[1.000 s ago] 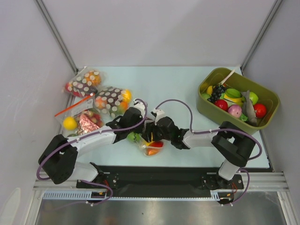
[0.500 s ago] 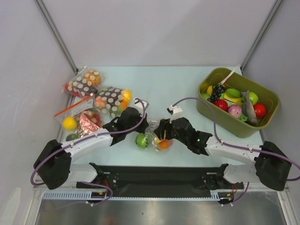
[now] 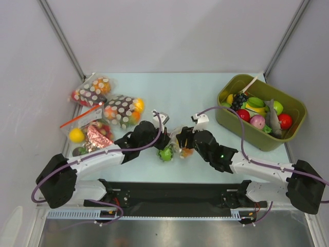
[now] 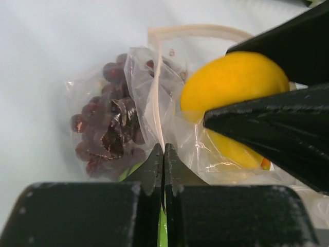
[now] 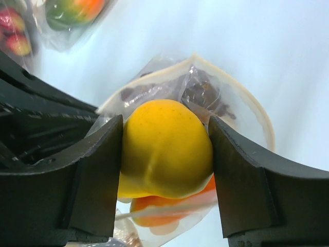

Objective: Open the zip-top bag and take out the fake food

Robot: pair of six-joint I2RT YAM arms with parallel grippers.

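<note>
Clear zip-top bag (image 4: 145,72): film is pinched by the clenched left fingers (image 4: 150,172). Yellow pear (image 5: 164,146) is gripped between the right fingers (image 5: 95,180) at the bag mouth. Grape bunch (image 4: 100,136) is held inside.

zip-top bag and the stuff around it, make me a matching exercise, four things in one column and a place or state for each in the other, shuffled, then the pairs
Things
1. yellow fruit
2. grape bunch
3. zip-top bag
4. olive bin

Places or states
a. thin edge pinched by the left gripper
b. at the far right of the table, full of toy food
c. clamped between the right gripper's fingers
d. dark purple, seen through the clear plastic

Pairs: 1-c, 2-d, 3-a, 4-b
</note>
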